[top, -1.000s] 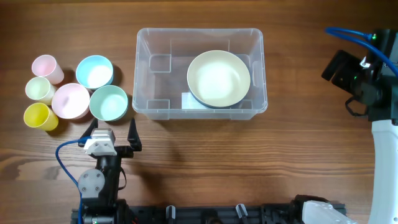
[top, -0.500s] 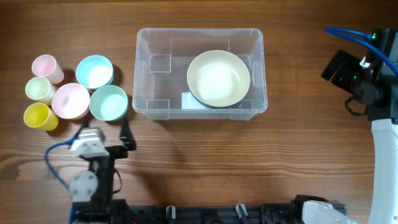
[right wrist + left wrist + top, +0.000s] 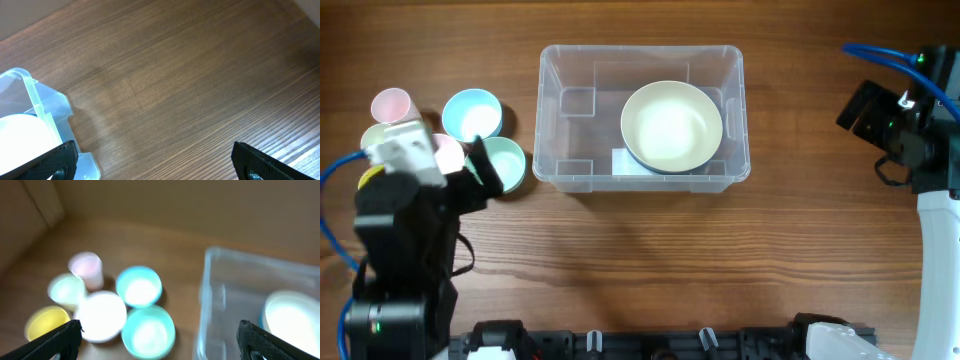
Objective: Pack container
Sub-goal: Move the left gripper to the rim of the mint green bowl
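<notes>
**Left arm swings over the bowls; container untouched**

The container [image 3: 575, 75] sits where it did a second ago, at the middle of the table's far half. The large pale bowl [image 3: 671, 125] still lies in its right part, over a white label [image 3: 622, 160].

What has changed is the left arm. A second ago it stood nearer the table's front edge than the container and to its left, short of the small dishes. It now reaches over that cluster, left of the container. In the overhead view it covers much of the pink bowl [image 3: 448, 148] and the cups beside it. The pink cup [image 3: 390, 103], blue bowl [image 3: 472, 113] and teal bowl [image 3: 508, 163] remain visible.

The left gripper [image 3: 159, 341] hangs above the dishes with its fingers spread wide, holding nothing — the wrist view is blurred.

The right gripper [image 3: 155, 162] has not moved. It is well to the container's right, above bare wood, fingers spread wide and empty.
</notes>
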